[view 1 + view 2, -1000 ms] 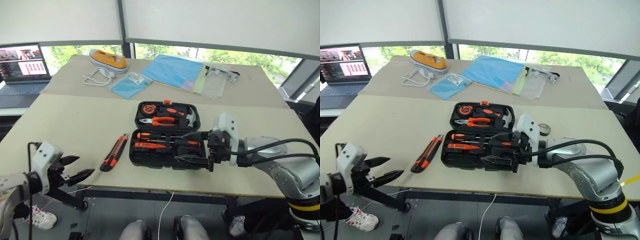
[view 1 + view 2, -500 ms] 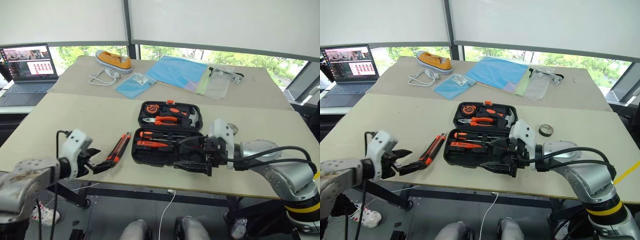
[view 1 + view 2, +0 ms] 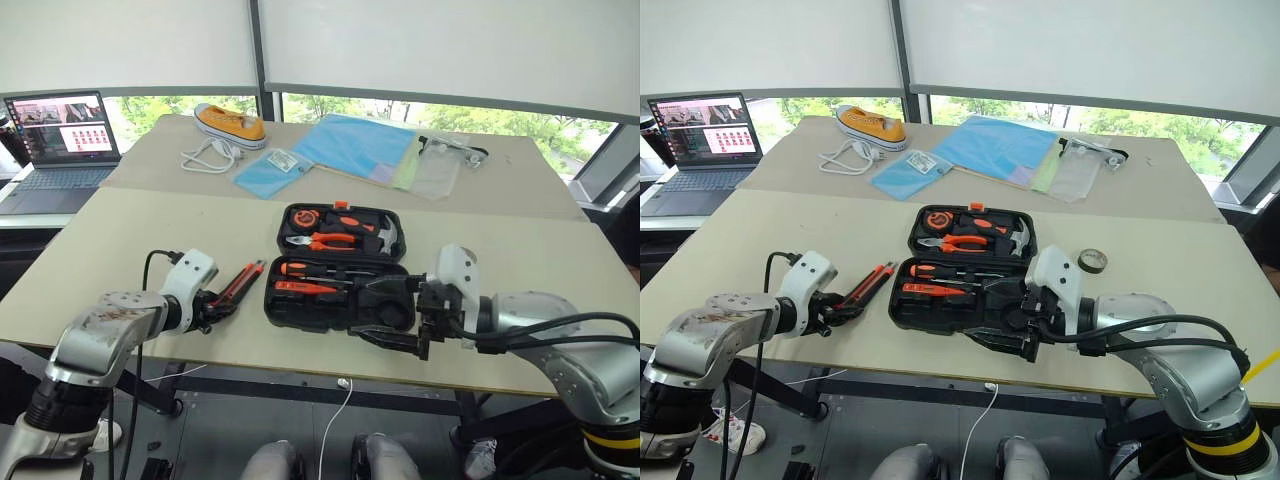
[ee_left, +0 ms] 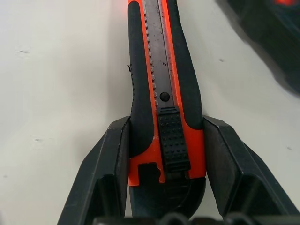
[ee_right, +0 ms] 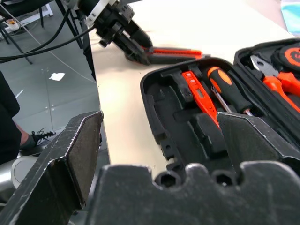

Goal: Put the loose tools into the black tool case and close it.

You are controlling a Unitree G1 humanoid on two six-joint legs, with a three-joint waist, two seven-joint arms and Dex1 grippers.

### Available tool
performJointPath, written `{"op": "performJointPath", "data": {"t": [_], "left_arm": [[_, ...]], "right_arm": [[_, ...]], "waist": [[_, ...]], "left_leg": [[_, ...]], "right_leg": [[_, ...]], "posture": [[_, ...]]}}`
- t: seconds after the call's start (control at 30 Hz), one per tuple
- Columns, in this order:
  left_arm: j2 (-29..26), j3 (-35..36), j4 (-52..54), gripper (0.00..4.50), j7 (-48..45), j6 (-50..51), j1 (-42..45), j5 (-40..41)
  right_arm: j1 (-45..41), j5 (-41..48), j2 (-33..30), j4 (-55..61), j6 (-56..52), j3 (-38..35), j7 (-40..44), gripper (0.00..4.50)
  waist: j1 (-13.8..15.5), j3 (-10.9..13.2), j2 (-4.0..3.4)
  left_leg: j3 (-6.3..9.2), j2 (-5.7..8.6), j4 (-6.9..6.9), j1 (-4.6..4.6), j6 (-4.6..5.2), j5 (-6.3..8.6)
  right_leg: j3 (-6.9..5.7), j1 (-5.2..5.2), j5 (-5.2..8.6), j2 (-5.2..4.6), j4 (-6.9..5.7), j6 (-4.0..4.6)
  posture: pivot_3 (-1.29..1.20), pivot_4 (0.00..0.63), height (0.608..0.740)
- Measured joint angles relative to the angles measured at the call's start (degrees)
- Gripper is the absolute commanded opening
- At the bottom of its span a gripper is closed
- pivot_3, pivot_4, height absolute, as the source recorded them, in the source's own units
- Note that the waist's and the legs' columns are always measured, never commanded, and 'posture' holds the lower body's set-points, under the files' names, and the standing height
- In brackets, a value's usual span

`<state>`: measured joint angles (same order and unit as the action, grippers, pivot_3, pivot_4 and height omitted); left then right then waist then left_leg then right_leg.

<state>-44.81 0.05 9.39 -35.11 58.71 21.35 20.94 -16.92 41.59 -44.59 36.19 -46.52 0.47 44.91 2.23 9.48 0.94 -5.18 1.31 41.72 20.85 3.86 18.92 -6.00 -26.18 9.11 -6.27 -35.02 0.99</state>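
**Tool case open on the near table, left claw around the knife**

Tool case (image 3: 337, 268): one black clamshell, lying open near the middle of the near table (image 3: 120, 240), its lid half on the far side. The lid half holds one pair of orange-handled pliers (image 3: 322, 240), one hammer (image 3: 385, 235) and one round tape measure (image 3: 298, 216). The near half holds two orange-and-black screwdrivers (image 3: 322, 270) and one thin orange screwdriver (image 3: 300, 288); its slots nearest the table edge are bare.

One utility knife (image 3: 238, 283) lies on the table just left of the case. The left gripper (image 3: 216, 305) has a finger (image 4: 105, 180) on each side of the knife's near end, pressed against its handle.

One small tape roll (image 3: 1092, 261) sits on the table to the right of the case.

The right gripper (image 3: 385, 312) hangs over the case's near right corner with its two fingers spread wide, grasping nothing.

On the far table: one yellow shoe (image 3: 230, 121), one blue folder (image 3: 355, 143). On a separate white table to its left: one laptop.
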Motion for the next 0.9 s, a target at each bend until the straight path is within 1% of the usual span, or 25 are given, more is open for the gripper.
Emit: {"op": "performJointPath", "data": {"t": [0.07, 0.13, 0.2, 0.23, 0.3, 0.33, 0.4, 0.5, 0.6, 0.7, 0.8, 0.9], "left_arm": [[-0.5, 2.0, -5.2, 1.77, -3.5, -5.7, 1.4, 0.2], [-3.1, 2.4, -7.4, 1.77, -11.3, -13.2, 3.7, 0.9], [-5.8, 2.1, -7.3, 1.77, -20.1, -19.3, 6.6, 1.9], [-7.2, 1.3, -7.4, 1.77, -24.7, -21.7, 8.5, 2.1], [-8.3, -1.6, -7.8, 1.77, -32.7, -25.3, 12.1, 2.3], [-8.4, -3.5, -8.1, 1.77, -35.8, -26.5, 13.5, 2.1], [-8.0, -8.6, -8.8, 1.77, -42.2, -29.3, 16.0, 0.9], [-5.9, -15.8, -11.5, 1.77, -49.5, -33.7, 19.0, -2.4], [-3.0, -19.5, -15.1, 1.77, -53.0, -37.6, 22.0, -5.3], [4.3, -23.0, -22.6, 1.77, -52.3, -42.6, 26.7, -10.2], [7.5, -25.9, -28.6, 1.77, -53.4, -48.0, 27.6, -13.6], [9.1, -25.9, -32.1, 1.77, -54.4, -52.5, 28.9, -15.0]], "right_arm": [[0.6, 0.8, -1.0, 0.8, -0.4, -0.8, 0.2, 4.5], [0.9, 0.9, -2.1, 1.0, -0.4, -1.4, 0.1, 4.5], [1.3, 0.6, -2.4, 1.0, -0.4, -1.5, 0.1, 4.5], [1.7, 0.5, -2.4, 1.0, -0.4, -1.6, 0.1, 4.5], [2.1, 0.3, -2.6, 1.0, -0.3, -1.7, 0.0, 4.5], [2.3, 0.2, -2.6, 1.0, -0.3, -1.8, 0.0, 4.5], [2.7, 0.2, -2.7, 1.4, -0.3, -2.0, -0.2, 4.5], [4.0, 0.2, -2.7, 2.7, -0.3, -2.5, -1.5, 4.5], [5.4, 0.2, -2.7, 3.7, -0.4, -3.6, -2.5, 4.5], [8.0, 0.3, -2.7, 5.9, -0.5, -4.6, -4.6, 4.5], [10.7, 1.0, -2.5, 8.1, -1.3, -6.3, -6.9, 4.5], [12.2, 1.7, -2.5, 9.0, -1.6, -7.1, -8.4, 4.5]], "waist": [[0.0, 0.1, 0.14], [-0.1, 0.2, 0.36], [-0.1, 0.2, 0.36], [0.0, 0.2, 0.36], [0.0, 0.2, 0.33], [0.0, 0.2, 0.33], [-0.1, 0.2, 0.34], [-0.1, 0.2, 0.35], [-0.1, 0.2, 0.35], [0.4, 0.2, 0.36], [0.0, 0.2, 0.37], [-0.3, 0.3, 0.38]], "left_leg": [[0.06, -0.08, 0.01, 0.19, -0.12, -0.07], [0.13, -0.12, 0.02, 0.31, -0.15, -0.09], [0.1, -0.08, 0.02, 0.33, -0.15, -0.09], [0.11, -0.06, 0.02, 0.33, -0.14, -0.09], [0.09, -0.03, 0.01, 0.33, -0.04, -0.13], [0.08, -0.02, 0.0, 0.36, 0.24, -0.27], [0.04, -0.02, 0.0, 0.39, 0.39, -0.34], [0.06, -0.06, 0.01, 0.46, 0.44, -0.36], [0.09, -0.12, 0.02, 0.46, 0.46, -0.38], [0.2, -0.12, 0.08, 0.46, 0.48, -0.39], [0.2, -0.16, 0.11, 0.5, 0.62, -0.33], [0.21, -0.21, 0.11, 0.49, 0.65, -0.33]], "right_leg": [[-0.11, -0.18, -0.02, 0.04, -0.01, 0.03], [-0.25, -0.26, -0.04, 0.06, 0.02, 0.06], [-0.3, -0.25, 0.01, 0.02, 0.05, 0.28], [-0.33, -0.24, -0.04, 0.0, 0.05, 0.5], [-0.42, -0.18, -0.06, -0.01, 0.08, 0.57], [-0.52, -0.16, -0.05, -0.01, 0.12, 0.56], [-0.77, -0.15, -0.05, 0.05, 0.16, 0.56], [-0.93, -0.14, 0.15, 0.09, 0.16, 0.4], [-0.9, -0.14, 0.26, 0.09, 0.14, 0.41], [-0.89, -0.05, 0.27, 0.04, 0.12, 0.4], [-0.85, -0.09, 0.26, 0.01, 0.11, 0.38], [-0.86, -0.1, 0.25, 0.05, 0.11, 0.41]], "posture": [[0.0, 0.15, 0.718], [0.0, 0.15, 0.718], [0.0, 0.15, 0.718], [0.0, 0.15, 0.718], [0.0, 0.15, 0.718], [0.0, 0.15, 0.718], [0.0, 0.15, 0.718], [0.0, 0.15, 0.718], [0.0, 0.15, 0.718], [0.0, 0.15, 0.718], [0.0, 0.15, 0.718], [0.0, 0.15, 0.718]]}}
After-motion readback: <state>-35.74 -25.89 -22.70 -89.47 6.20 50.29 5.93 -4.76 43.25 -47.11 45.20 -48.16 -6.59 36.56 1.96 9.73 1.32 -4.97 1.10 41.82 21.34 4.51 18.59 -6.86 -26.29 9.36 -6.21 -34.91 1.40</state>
